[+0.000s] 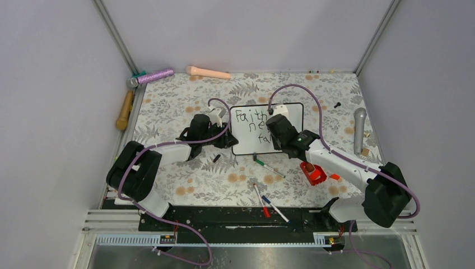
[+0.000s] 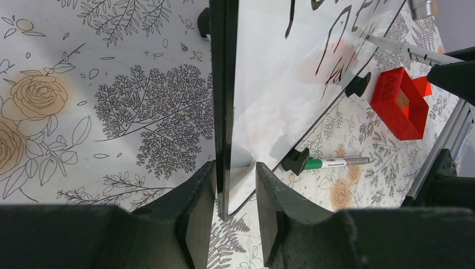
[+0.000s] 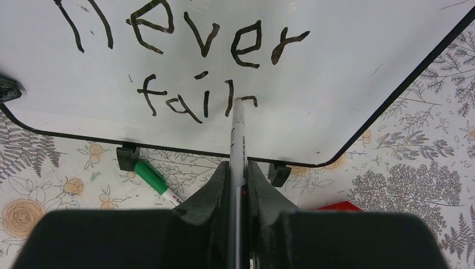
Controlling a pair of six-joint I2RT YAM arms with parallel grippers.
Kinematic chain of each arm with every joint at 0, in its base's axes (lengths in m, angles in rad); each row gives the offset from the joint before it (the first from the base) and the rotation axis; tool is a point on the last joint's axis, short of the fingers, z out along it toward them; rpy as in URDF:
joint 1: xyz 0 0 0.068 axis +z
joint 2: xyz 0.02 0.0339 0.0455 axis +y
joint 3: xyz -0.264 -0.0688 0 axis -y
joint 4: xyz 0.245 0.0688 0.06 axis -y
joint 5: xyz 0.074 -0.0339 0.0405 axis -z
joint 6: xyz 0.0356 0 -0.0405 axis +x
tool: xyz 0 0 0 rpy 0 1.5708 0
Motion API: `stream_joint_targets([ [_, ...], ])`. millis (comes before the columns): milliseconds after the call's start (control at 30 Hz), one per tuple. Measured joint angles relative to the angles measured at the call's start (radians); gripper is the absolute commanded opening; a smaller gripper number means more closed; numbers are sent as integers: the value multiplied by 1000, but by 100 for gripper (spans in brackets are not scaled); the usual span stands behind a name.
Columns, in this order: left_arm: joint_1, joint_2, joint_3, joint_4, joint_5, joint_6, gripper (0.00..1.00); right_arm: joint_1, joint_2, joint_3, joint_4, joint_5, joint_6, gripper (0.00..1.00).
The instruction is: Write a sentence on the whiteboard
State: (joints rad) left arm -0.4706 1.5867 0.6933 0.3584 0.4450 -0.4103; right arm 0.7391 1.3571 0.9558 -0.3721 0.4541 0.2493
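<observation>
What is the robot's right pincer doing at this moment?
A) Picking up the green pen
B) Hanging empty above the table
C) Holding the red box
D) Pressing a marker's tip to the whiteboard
D: the right pincer is shut on a marker, and the marker's tip rests on the whiteboard just after the letters "fail".

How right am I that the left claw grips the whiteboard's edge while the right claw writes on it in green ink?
Not quite: the ink is black, not green. The right wrist view shows the right claw pressing its marker to the whiteboard, the sentence in black. The left claw does grip the board's edge.
</observation>
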Motion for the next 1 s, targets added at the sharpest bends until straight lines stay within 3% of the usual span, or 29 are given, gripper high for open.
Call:
stream_joint_targets([
  [1000,0,0,0,0,0,0,32,0,0,-13,-4,1,1,0],
])
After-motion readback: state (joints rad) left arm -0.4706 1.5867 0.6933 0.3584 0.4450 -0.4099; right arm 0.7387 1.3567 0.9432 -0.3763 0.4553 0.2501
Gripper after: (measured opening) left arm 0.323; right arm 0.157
